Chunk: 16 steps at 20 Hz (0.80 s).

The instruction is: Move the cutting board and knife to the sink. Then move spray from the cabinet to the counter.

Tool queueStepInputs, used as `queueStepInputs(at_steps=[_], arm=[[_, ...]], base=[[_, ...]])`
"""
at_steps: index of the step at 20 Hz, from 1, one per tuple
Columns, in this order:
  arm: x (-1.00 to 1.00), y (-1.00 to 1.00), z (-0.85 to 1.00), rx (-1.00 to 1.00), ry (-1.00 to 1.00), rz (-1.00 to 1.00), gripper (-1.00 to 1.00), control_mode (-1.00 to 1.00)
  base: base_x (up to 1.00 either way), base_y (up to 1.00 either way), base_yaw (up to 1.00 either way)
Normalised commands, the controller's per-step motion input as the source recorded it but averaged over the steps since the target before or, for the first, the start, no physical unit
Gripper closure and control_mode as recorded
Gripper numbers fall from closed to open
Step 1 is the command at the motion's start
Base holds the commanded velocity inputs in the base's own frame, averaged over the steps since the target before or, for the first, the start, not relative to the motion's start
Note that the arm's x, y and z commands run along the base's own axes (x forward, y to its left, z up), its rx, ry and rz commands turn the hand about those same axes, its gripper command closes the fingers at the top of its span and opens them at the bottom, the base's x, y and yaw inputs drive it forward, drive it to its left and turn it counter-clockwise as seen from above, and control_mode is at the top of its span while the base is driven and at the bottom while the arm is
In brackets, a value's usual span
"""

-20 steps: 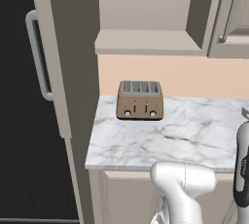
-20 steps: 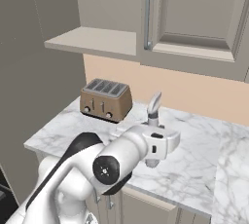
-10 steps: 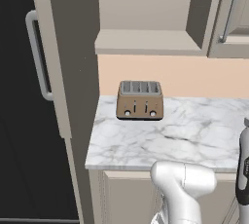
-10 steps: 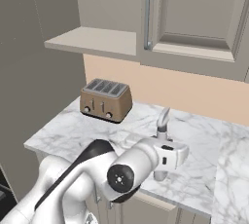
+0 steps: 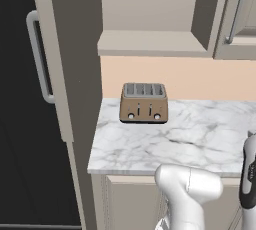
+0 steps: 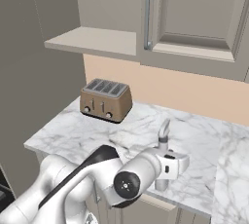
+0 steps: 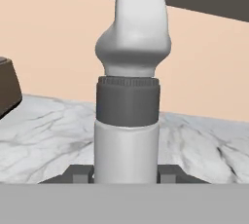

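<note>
A: Nearest the hand camera, the claw (image 7: 125, 177) is sitting partly closed around the lower body of the spray (image 7: 127, 91); one fingertip is showing on each side of the bottle.

B: Agreed. In the right base view the spray (image 6: 163, 140) is standing upright in the claw (image 6: 162, 181), nozzle up, over the front part of the table (image 6: 204, 145). I am judging the low grip as keeping the trigger head free and the bottle steady for setting down.

A: Base touching the marble?

B: Cannot tell; the hand is hiding it.

A: Further back, the toaster (image 5: 144, 102) is resting well apart from the bottle, near the wall. Above it, the cabinet (image 5: 150, 44) niche is the likely source shelf.

B: I am reading this as the placing step, release not yet done.
</note>
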Motion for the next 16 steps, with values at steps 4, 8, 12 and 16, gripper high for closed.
queueStepInputs(at_steps=[4,8,12,16], arm=[[0.16,-0.06,-0.4,0.0,0.03,0.0,1.0,-1.0],[0.09,-0.11,-0.4,0.02,-0.01,0.04,1.0,-1.0],[0.38,-0.08,-0.47,0.04,0.0,0.04,1.0,-1.0],[0.23,-0.12,-0.25,0.02,-0.01,0.0,1.0,-1.0]], base=[[0.0,0.0,0.0],[0.0,0.0,0.0],[0.0,0.0,0.0],[0.0,0.0,0.0]])
